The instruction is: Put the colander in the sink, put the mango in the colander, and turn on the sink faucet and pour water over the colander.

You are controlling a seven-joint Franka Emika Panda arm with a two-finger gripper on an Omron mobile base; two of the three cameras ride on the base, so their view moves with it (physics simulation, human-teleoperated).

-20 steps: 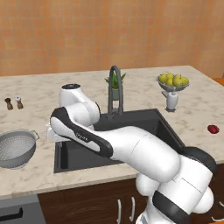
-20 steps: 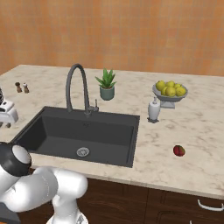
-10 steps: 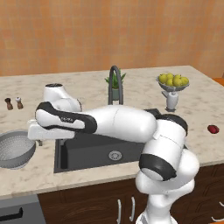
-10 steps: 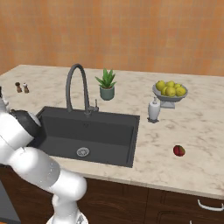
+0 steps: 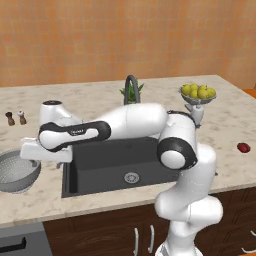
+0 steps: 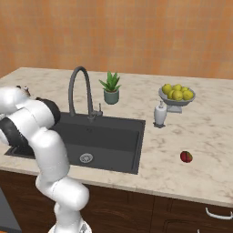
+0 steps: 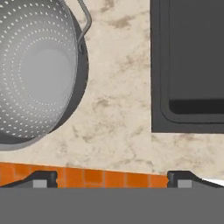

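While the arm reaches out over the left end of the pale marbled surface [image 5: 100, 95], its fingers [image 7: 43, 178] stand spread wide apart with nothing between them, hanging above bare stone between the colander and the sink. In the hand view, the colander [image 7: 37, 70] lies beyond the left finger, empty and upright, one loop handle on the rim side nearer the sink; the sink [image 7: 188, 65] lies beyond the right finger, its dark corner just across a strip of stone. From the left base view, the colander [image 5: 15, 170] sits on the surface just beside the hand, on the side away from the sink [image 5: 120, 165], whose basin holds a round silver drain. The sink faucet [image 6: 81, 91] rises behind the basin, on the far side from the fingers. The mango [image 6: 185, 157] rests on the surface well apart from the fingers, past the sink's far edge. A footed bowl of yellow fruit [image 6: 176, 93] and a small potted plant [image 6: 110, 87] stand further back.
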